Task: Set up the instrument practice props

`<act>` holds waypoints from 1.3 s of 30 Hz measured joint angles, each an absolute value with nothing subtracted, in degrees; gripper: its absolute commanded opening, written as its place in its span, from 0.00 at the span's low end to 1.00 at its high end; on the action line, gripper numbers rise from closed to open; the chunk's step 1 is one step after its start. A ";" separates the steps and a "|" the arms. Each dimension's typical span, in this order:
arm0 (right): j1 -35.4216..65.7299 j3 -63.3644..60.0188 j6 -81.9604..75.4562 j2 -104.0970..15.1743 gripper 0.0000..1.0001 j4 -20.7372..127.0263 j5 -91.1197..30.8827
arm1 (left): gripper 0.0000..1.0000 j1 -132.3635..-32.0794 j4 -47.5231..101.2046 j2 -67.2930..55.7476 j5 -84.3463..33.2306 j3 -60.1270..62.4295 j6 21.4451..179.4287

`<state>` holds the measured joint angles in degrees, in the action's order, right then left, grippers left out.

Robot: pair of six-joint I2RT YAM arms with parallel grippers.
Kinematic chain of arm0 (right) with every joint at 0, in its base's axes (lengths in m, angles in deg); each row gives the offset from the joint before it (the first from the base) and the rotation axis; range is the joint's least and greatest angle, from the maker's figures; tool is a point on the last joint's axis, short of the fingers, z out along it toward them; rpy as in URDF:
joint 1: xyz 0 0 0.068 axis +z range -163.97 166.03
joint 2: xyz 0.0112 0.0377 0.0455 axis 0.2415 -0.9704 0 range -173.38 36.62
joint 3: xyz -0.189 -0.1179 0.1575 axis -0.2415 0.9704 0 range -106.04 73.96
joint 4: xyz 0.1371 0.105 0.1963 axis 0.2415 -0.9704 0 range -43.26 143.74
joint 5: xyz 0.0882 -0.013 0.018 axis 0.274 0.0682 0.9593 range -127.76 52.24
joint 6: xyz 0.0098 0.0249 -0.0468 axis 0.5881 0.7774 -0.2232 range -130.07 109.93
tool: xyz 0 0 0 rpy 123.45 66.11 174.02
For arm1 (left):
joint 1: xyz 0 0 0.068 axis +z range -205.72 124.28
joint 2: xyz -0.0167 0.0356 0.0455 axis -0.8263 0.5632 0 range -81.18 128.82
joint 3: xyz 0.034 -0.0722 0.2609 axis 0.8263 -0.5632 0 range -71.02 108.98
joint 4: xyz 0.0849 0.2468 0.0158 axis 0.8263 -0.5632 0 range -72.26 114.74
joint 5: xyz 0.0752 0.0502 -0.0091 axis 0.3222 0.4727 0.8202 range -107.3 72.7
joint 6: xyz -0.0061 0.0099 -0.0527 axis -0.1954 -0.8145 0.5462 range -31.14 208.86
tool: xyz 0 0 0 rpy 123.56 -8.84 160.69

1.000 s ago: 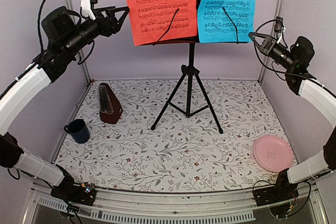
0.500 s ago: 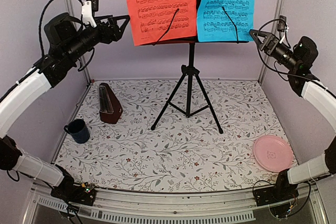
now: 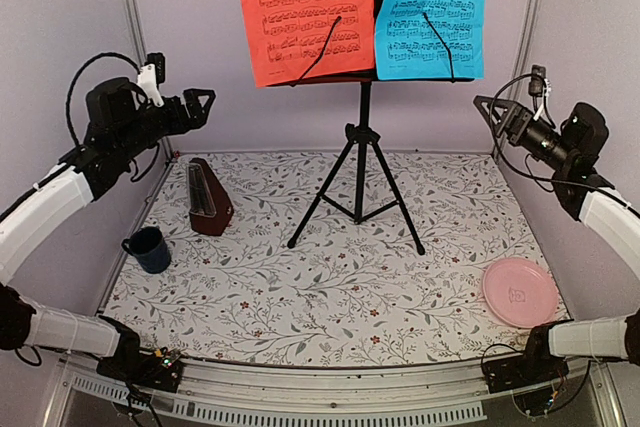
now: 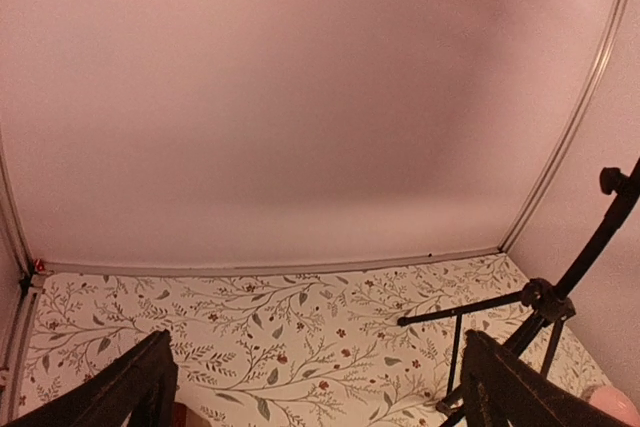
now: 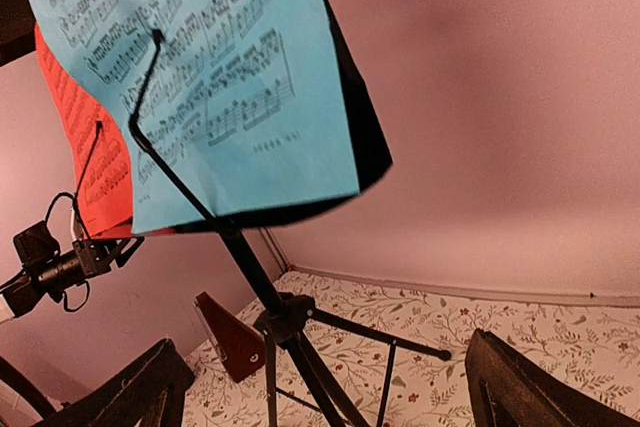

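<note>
- The music stand (image 3: 363, 137) is black.
- The red sheet (image 3: 303, 12) has rows of black printed notes.
- The cyan sheet (image 3: 432, 9) has the same black notes.
- The metronome (image 3: 207, 199) is brown.
- The mug (image 3: 150, 249) is dark blue.
- The plate (image 3: 519, 291) is pink.
- The desk (image 3: 330, 287) is white with grey leafy vines and tiny red flowers.
</note>
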<state>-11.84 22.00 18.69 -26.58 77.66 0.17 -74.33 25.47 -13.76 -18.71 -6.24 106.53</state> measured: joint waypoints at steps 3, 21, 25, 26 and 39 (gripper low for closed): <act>-11.84 26.08 18.86 -26.84 0.99 76.88 0.59 | 0.99 -72.78 24.35 -13.13 -19.30 -9.24 108.04; -2.68 32.09 16.00 -32.20 0.99 76.24 0.24 | 0.99 -69.57 17.99 -4.19 -10.29 -15.93 103.86; -2.12 32.09 15.78 -32.53 0.99 76.24 0.26 | 0.96 -69.57 16.57 0.71 -10.86 -14.75 100.41; -2.05 32.09 15.78 -32.53 0.99 76.26 0.26 | 0.94 -69.57 16.03 2.06 -11.23 -14.07 99.64; -1.77 32.09 15.74 -32.57 0.99 76.64 0.30 | 0.44 -69.68 15.26 3.70 -11.76 -13.50 96.96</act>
